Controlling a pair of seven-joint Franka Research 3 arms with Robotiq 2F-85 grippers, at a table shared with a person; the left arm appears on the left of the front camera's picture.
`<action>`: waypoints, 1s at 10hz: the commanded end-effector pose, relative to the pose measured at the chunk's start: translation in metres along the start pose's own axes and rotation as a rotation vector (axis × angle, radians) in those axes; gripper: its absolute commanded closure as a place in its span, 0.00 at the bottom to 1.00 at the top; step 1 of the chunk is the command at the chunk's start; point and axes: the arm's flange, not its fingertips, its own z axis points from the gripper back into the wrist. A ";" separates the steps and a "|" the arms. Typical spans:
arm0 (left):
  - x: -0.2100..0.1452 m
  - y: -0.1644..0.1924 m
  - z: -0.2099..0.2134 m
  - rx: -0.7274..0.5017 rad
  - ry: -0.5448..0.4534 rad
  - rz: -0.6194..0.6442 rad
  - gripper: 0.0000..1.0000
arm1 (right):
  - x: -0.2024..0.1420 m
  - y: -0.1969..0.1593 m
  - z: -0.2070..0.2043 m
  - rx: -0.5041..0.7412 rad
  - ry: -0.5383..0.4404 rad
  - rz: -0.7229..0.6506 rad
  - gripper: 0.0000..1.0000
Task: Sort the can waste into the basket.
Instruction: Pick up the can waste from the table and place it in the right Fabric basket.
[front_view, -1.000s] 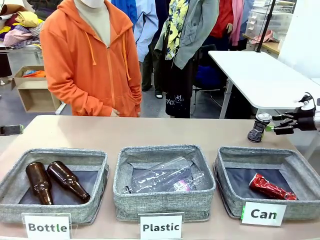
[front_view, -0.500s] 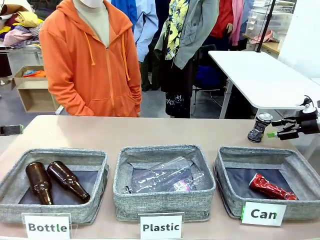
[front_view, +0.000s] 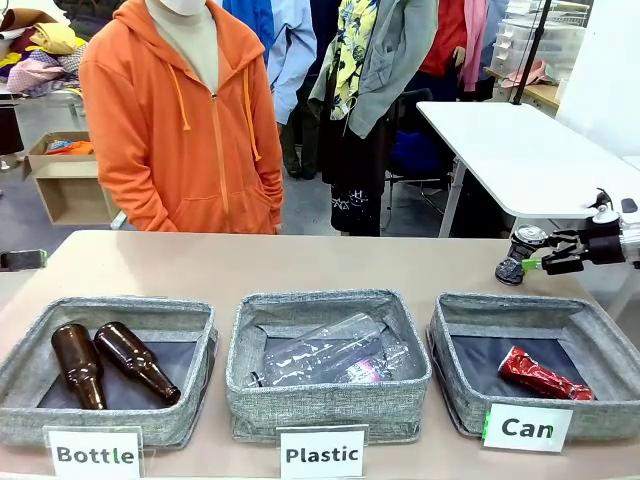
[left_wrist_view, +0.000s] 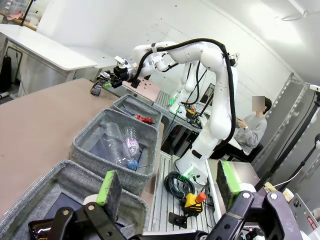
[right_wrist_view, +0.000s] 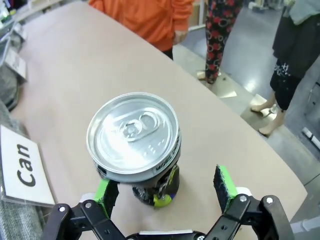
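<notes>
Dark can (right_wrist_view: 134, 145) | upright on table behind Can basket (front_view: 470, 320) | judged light, thin-walled, dented, slippery; grip crushed mid-body | right gripper (right_wrist_view: 165, 192) jaws apart, straddling it | left gripper (left_wrist_view: 167, 185) jaws apart, empty.

Silver-topped dark can (right_wrist_view: 134, 145), shiny red can (front_view: 543, 375), grey woven basket (front_view: 470, 404).
</notes>
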 end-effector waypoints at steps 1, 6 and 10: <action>0.001 -0.004 -0.007 0.010 -0.023 0.006 0.00 | 0.003 -0.010 -0.009 0.016 -0.064 -0.032 0.00; 0.001 -0.004 -0.007 0.010 -0.023 0.006 0.00 | 0.008 -0.010 -0.018 0.076 -0.144 -0.053 0.00; 0.001 -0.004 -0.007 0.010 -0.023 0.006 0.00 | 0.007 -0.010 -0.018 0.106 -0.136 -0.066 0.65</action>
